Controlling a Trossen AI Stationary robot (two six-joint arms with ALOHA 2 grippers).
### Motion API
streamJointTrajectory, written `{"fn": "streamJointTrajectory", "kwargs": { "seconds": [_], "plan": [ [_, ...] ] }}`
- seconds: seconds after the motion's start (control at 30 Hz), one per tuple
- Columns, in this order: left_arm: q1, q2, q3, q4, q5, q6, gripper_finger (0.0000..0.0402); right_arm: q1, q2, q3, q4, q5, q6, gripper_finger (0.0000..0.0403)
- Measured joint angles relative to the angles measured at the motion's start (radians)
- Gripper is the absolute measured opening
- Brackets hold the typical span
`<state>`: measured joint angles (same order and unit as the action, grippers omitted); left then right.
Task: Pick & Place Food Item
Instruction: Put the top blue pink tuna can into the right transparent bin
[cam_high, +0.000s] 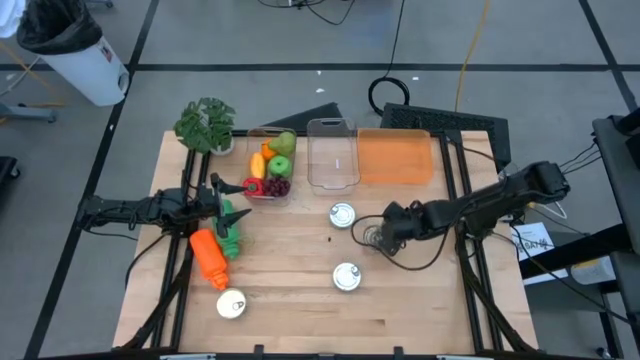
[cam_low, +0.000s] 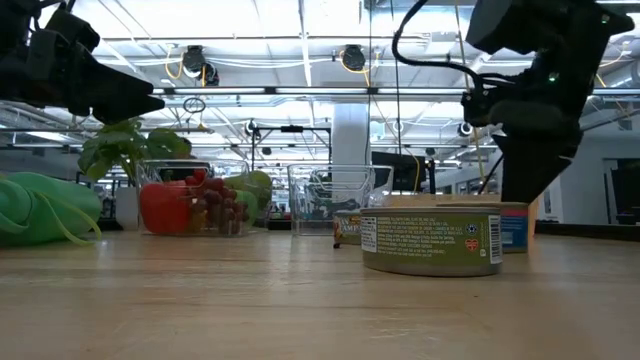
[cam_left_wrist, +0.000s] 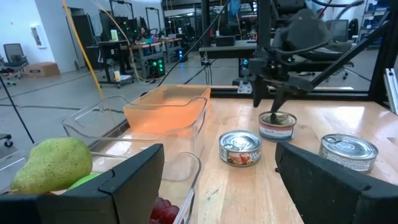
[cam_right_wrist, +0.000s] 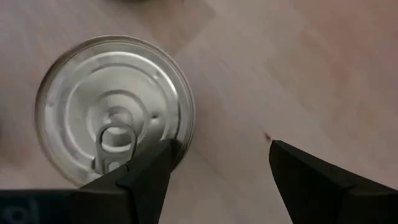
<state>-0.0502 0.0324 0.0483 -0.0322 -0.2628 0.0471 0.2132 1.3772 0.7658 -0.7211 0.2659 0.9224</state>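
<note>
Nothing placed yet, by my read: 3 tins sit loose on the bench (cam_high: 300, 320), and the clear container (cam_high: 332, 155) and orange container (cam_high: 395, 158) at 12 o'clock look empty. Right gripper (cam_high: 372, 238) hangs over the middle tin (cam_left_wrist: 277, 126), fingers spread, one over its lid and one off its rim, not yet pinching. Left gripper (cam_high: 218, 193) waits at 9 o'clock beside the fruit tub (cam_high: 270, 168), fingers spread, holding nothing.

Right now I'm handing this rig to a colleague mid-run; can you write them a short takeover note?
Right pincer: open, pointing down over a tin can mid-table, one finger at its rim, not gripping.
Left pincer: open, holding nothing, hovering near the fruit container.
Two more cans stand nearby; the clear bin and orange bin look empty.
Done: approach only. Left: grasp, lift, place.
</note>
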Motion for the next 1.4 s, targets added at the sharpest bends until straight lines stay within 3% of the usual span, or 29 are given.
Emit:
{"fn": "streamJointTrajectory", "kwargs": {
  "seconds": [0.13, 0.33, 0.9, 1.4],
  "plan": [
    [0.0, 0.0, 0.0, 0.0, 0.0, 0.0, 0.0324, -0.06, -0.016, 0.0, -0.043, -0.075, -0.061, 0.0256],
    [0.0, 0.0, 0.0, 0.0, 0.0, 0.0, 0.0324, -0.134, -0.015, 0.0, -0.158, -0.095, -0.101, 0.0256],
    [0.0, 0.0, 0.0, 0.0, 0.0, 0.0, 0.0324, -0.184, -0.015, -0.131, -0.191, 0.081, -0.064, 0.0256],
    [0.0, 0.0, 0.0, 0.004, -0.001, 0.0, 0.0324, -0.203, -0.022, -0.135, -0.204, 0.074, -0.075, 0.0256]
  ]
}}
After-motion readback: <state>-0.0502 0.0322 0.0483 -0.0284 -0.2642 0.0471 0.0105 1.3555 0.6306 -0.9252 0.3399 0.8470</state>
